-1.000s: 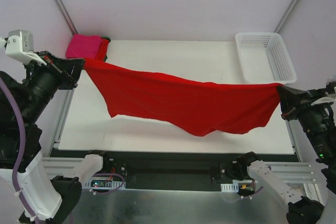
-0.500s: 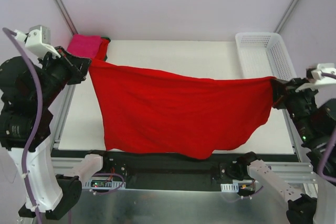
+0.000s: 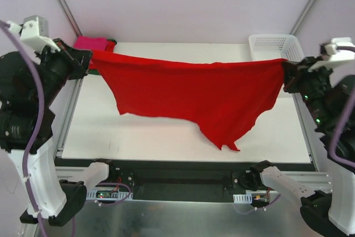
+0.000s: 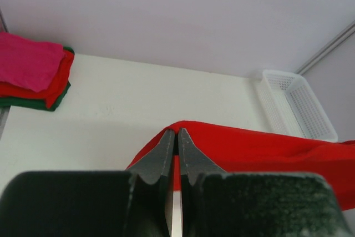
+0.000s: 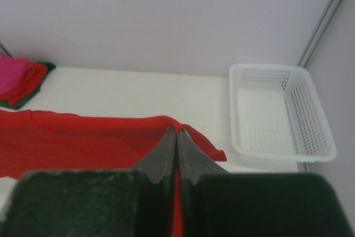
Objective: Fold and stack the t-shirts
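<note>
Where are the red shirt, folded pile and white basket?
Bright red cloth t-shirt [image 3: 194, 95]: overhead view, middle.
Folded shirt pile [image 4: 28, 62]: left wrist view, pink top.
White plastic lattice basket [image 5: 263, 119]: right wrist view, floor.

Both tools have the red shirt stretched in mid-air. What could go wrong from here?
1. The left tool and right tool each pinch only a thin edge of the shirt; a corner may slip out.
2. Its hem hangs unevenly, down to a point at the lower right; laid down like this, it would likely wrinkle.
3. Its ends pass close to the stack and the basket; either might get dragged or snagged.
</note>
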Controlling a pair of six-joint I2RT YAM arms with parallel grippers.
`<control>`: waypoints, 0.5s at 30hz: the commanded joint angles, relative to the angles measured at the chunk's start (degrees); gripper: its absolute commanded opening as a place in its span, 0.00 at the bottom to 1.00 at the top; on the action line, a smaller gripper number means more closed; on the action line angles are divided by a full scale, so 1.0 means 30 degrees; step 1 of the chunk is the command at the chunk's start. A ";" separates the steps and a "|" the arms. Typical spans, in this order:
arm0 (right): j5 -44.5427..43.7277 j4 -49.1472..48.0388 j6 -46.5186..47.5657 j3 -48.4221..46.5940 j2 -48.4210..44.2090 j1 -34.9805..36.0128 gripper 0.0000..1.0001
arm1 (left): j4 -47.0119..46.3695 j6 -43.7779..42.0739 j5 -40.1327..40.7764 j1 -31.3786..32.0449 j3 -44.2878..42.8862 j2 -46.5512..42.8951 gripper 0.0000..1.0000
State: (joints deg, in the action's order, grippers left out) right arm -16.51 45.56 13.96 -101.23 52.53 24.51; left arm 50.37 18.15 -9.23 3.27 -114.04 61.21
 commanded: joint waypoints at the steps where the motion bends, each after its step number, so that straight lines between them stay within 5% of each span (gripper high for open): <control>1: 0.1108 -0.1154 -0.0169 -0.2407 -0.2213 0.0003 0.01 | -0.0619 -0.0250 0.2138 -0.0210 -0.1069 -0.2642 0.00; 9: 0.1607 -0.0626 0.0035 -0.3960 -0.4005 -0.0230 0.01 | -0.0179 -0.0454 0.5532 -0.0181 -0.1975 -0.5840 0.00; 15: 0.1113 -0.1357 0.0562 -0.3846 -0.3596 -0.0437 0.01 | -0.0383 -0.1099 0.7470 -0.0181 -0.3208 -0.5260 0.00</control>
State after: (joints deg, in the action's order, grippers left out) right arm -9.21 45.63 13.63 -113.47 39.68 23.94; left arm 51.24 17.93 2.98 3.27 -122.83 42.98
